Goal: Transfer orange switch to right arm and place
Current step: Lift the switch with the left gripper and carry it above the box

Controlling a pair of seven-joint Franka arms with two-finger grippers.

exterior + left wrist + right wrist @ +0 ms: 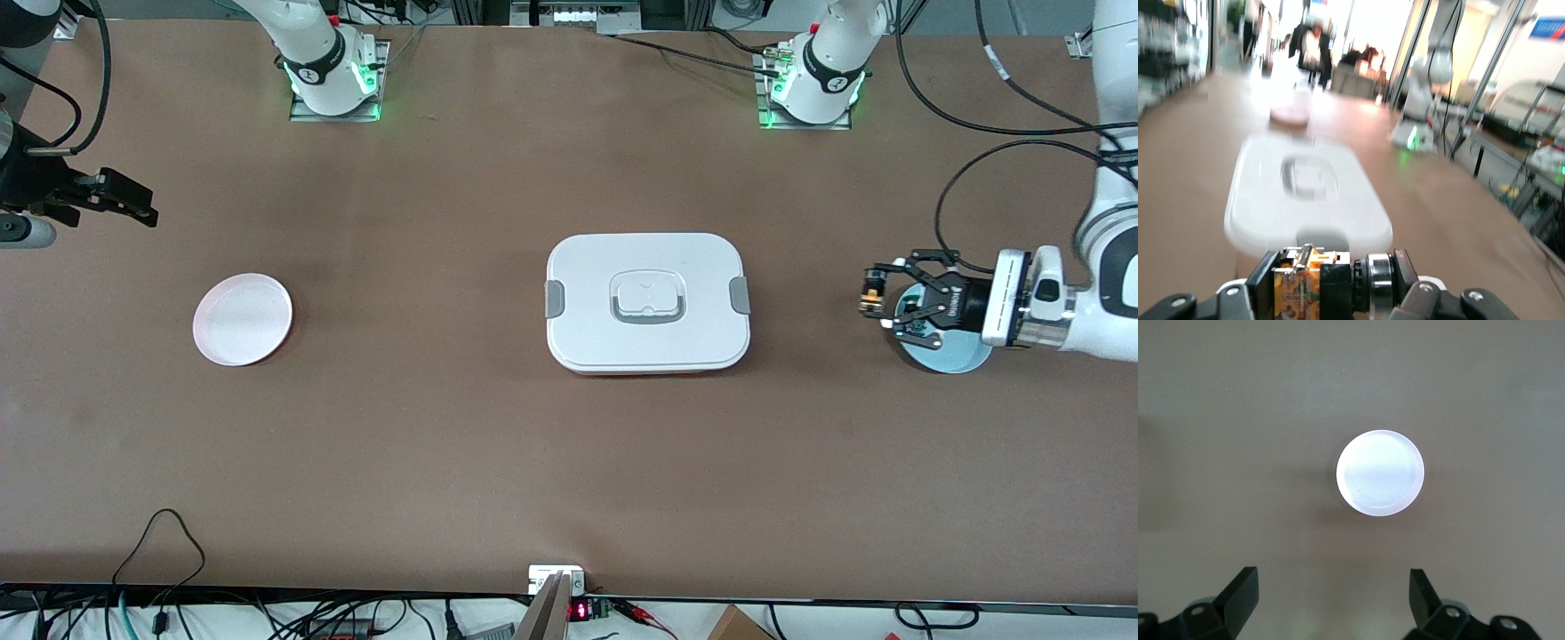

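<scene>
I am holding the orange switch (872, 292) pinched between the claw fingers of the left gripper (876, 298), which is hanging at the right edge of the front frame, just over the rim of the pale blue plate (956, 356) at the left arm's end of the table. In the bottom centre of the left wrist frame I am seeing the switch (1301, 287) lying sideways across the fingers, orange body to one side and black head to the other, clamped firmly. That wrist camera is looking along the table over the white lidded box (647, 302), which is sitting in the middle of the front frame with its grey latches at either end. The right gripper (124, 200) is waiting in the air at the upper left of the front frame, its fingers spread wide and gripping nothing; in the right wrist frame its two black fingertips (1245, 593) are framing the pink plate (1380, 472), which is lying empty in the left half of the front frame. So I am judging the pickup as done and nothing further: the two grippers are sitting well apart at opposite ends of the table, the handover is not yet begun, and the placing is still ahead. I am guessing the pink plate is the destination, but I cannot confirm that.
</scene>
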